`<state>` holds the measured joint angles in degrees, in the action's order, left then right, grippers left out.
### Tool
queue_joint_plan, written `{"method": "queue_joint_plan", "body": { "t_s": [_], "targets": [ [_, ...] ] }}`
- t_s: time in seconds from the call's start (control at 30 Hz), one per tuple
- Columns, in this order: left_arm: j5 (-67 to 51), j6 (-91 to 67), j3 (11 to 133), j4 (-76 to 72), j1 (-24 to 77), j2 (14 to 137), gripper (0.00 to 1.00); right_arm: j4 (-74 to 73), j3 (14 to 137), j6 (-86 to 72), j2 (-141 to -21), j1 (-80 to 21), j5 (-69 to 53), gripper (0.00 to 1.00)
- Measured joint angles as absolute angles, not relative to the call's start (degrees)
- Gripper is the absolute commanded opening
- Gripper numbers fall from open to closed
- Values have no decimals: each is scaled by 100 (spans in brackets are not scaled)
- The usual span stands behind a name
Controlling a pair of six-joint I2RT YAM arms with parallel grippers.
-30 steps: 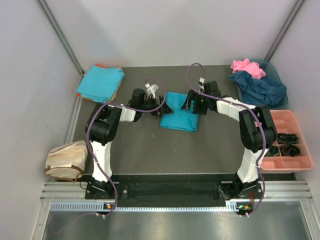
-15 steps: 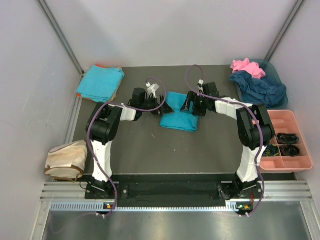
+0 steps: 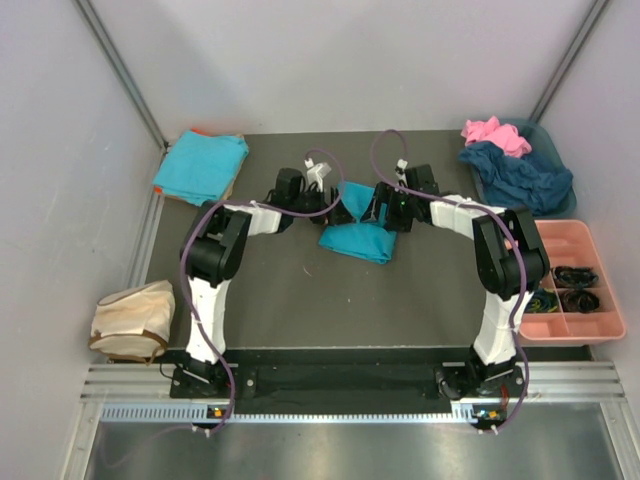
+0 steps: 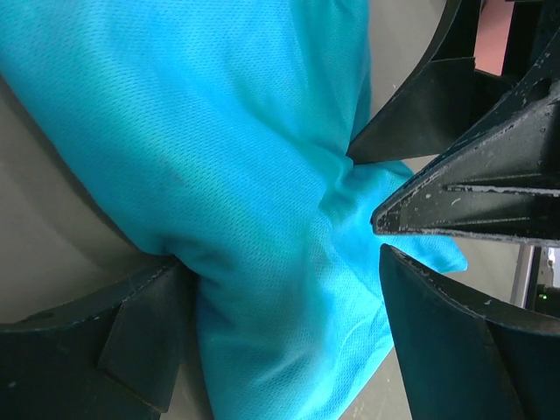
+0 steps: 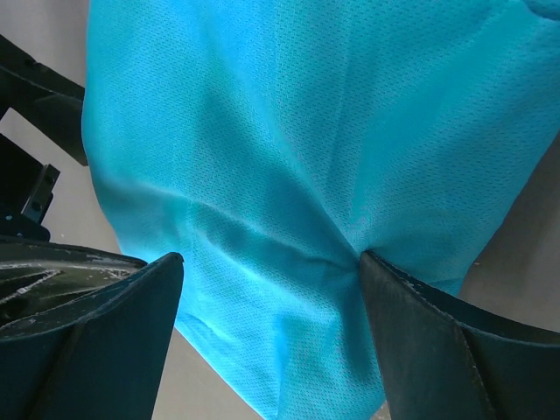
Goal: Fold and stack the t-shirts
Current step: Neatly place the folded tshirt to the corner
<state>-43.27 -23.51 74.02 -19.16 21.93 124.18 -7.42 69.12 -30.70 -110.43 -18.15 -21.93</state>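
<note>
A folded turquoise t-shirt [image 3: 360, 240] lies mid-table. My left gripper [image 3: 338, 205] is at its far left edge and my right gripper [image 3: 376, 212] at its far right edge, close together. In the left wrist view the left gripper [image 4: 280, 262] has its jaws wide apart with the shirt [image 4: 219, 157] bunched between them, and the right gripper's fingers [image 4: 455, 201] show just beyond. In the right wrist view the right gripper [image 5: 271, 258] is also wide, with creased cloth [image 5: 306, 131] filling the gap. A folded turquoise shirt stack [image 3: 202, 165] sits back left.
A bin of unfolded navy and pink clothes [image 3: 515, 165] stands back right. A pink compartment tray [image 3: 572, 285] is at the right edge. A beige bag [image 3: 132, 320] lies front left. Grey walls close the sides and back.
My left gripper has moved right onto the middle of the shirt's left side, toward the right gripper. The shirt's middle has bunched narrower between the two grippers.
</note>
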Motion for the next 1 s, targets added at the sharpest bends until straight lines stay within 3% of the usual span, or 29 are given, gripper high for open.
{"method": "queue_joint_plan", "body": {
  "t_s": [0.37,0.83,1.0],
  "targets": [
    [-4386,-2246,7636,-1940,2386,12610,83,-746,6912,-3070,-11043,-1811,-2178,82],
    [-4274,-2314,7647,-1916,2624,12772,32,-744,6912,-3068,-11043,-1813,-2171,82],
    [-4257,-2405,7644,-1920,2644,12807,0,-746,6912,-3065,-11043,-1813,-2171,82]
  ]
}}
